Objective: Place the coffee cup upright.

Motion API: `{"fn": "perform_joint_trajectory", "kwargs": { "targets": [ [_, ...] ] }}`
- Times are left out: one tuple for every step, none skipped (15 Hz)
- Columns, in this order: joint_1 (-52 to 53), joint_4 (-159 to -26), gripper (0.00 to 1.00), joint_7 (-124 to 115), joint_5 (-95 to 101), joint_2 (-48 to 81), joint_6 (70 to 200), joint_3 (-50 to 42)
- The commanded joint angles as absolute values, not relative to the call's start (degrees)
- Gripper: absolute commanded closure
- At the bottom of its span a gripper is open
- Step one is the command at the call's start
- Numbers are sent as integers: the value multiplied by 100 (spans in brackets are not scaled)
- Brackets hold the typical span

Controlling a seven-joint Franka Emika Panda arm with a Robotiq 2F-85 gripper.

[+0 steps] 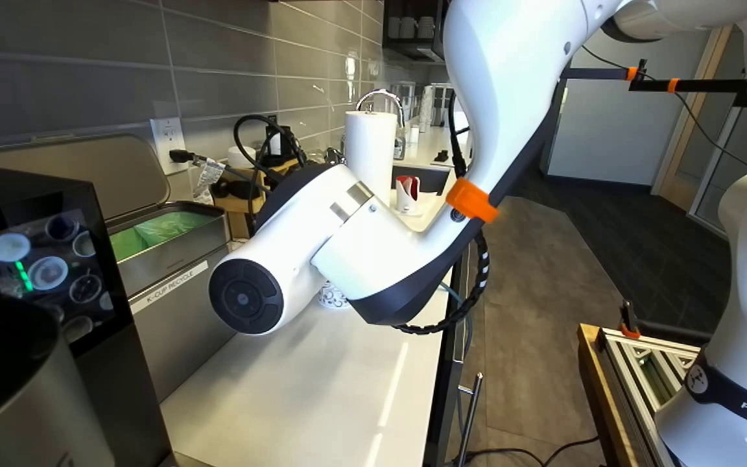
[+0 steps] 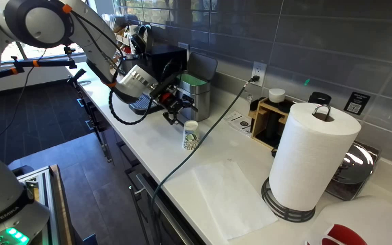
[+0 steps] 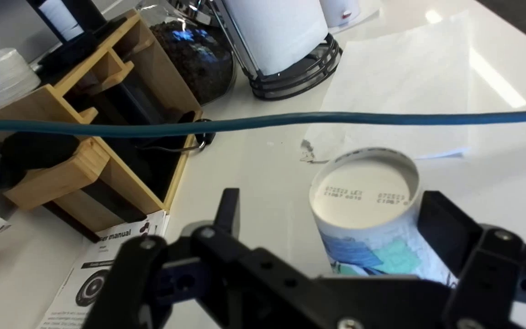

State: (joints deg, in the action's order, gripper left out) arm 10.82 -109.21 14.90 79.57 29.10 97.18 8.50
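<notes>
Coffee cup point(image 2: 191, 135) is standing bottom-up on the worktop point(image 2: 158, 149) — long axis vertical, stamped base facing up, so it's upside down as I read it. My gripper point(image 3: 330, 195) is spread wide, nothing pinched. In an exterior view the cup is just right of the gripper and a bit lower. The wrist view's the useful one: the cup lines up inside the spread but over by the right finger point(image 3: 445, 224), big gap to the left finger point(image 3: 230, 210). Can't tell if the right one's touching. I'd guess I need to shift right before closing — otherwise I could knock it over.
</notes>
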Motion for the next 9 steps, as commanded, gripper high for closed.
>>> {"fn": "perform_joint_trajectory", "kwargs": {
  "targets": [
    [1118, -10590, 0, 1966, 7970, 3304, 9227, 766],
    [1119, -10551, 0, 2109, 7964, 3355, 9120, 761],
    [1128, -10511, 0, 2226, 7985, 3413, 9019, 753],
    [1132, -10499, 0, 2401, 7970, 3442, 8912, 760],
    [1134, -10475, 0, 2584, 7960, 3466, 8806, 767],
    [1117, -10458, 0, 2768, 7937, 3478, 8767, 791],
    [1099, -10451, 0, 2952, 7938, 3485, 8760, 810],
    [1063, -10439, 0, 3123, 7929, 3496, 8823, 825],
    [1047, -10417, 0, 3259, 7914, 3514, 8851, 831]
  ]
}}
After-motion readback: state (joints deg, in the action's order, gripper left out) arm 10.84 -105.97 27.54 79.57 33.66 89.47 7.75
